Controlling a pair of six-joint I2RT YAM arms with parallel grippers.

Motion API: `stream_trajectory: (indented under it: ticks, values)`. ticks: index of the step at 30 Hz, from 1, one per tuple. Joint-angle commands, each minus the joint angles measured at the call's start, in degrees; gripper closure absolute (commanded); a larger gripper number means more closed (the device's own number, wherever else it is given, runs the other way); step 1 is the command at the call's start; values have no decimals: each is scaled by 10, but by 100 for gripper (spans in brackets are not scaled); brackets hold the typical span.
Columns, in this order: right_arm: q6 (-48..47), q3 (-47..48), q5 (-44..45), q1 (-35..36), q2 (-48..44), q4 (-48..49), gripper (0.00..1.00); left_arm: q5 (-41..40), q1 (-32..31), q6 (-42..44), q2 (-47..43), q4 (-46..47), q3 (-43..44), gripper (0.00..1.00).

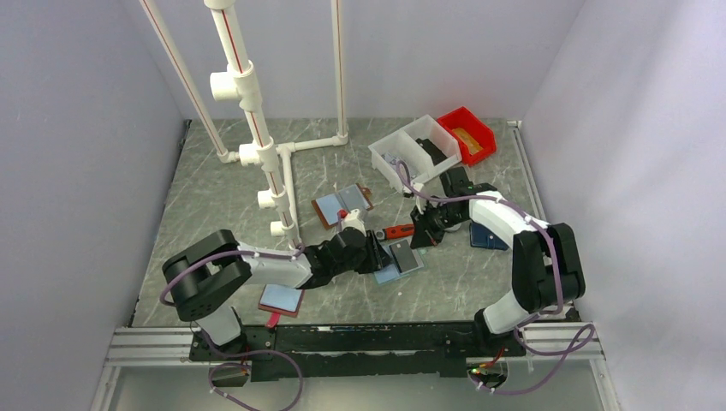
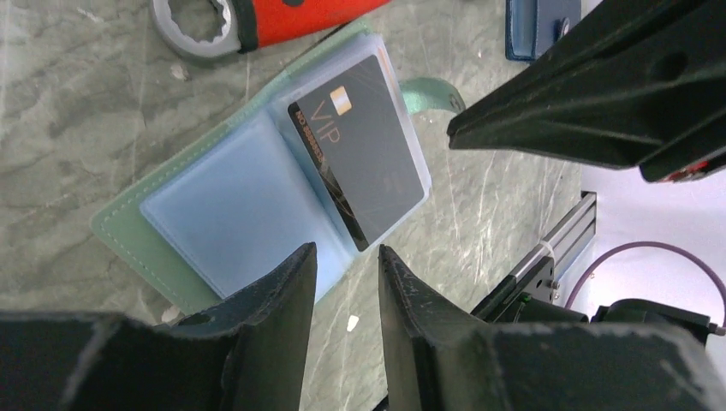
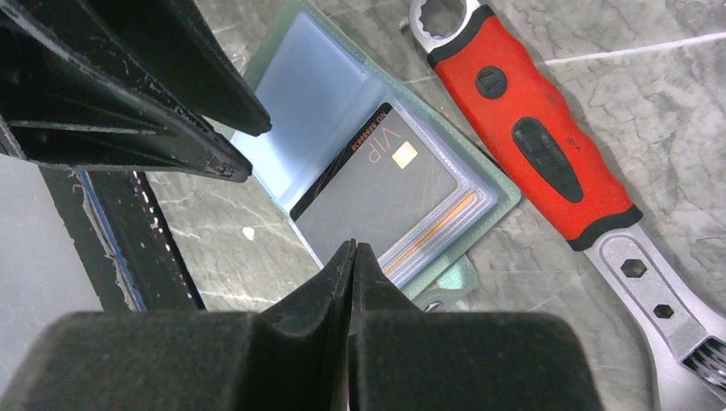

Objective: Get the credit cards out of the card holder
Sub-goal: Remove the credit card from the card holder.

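Left claw [image 2: 346, 251] ajar; right claw [image 3: 352, 247] closed

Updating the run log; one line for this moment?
card holder: open | dark card: in sleeve | left gripper: open | right gripper: shut

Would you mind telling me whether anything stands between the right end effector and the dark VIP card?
Nothing visible does. The right end effector, shut, points at the edge of the dark VIP card in the card holder. The red-handled wrench lies beside the holder, off that line; the left end effector hangs at the other panel.
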Motion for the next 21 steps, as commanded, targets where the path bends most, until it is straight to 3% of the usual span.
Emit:
stream_trajectory:
  ticks: [1,21]
  values:
    - [4,19,22,6,8,-5,99,19,12,-18,10,65,8,62]
    - [17,23,50,21,40,-2,99,44,18,-29,61,79,34,59]
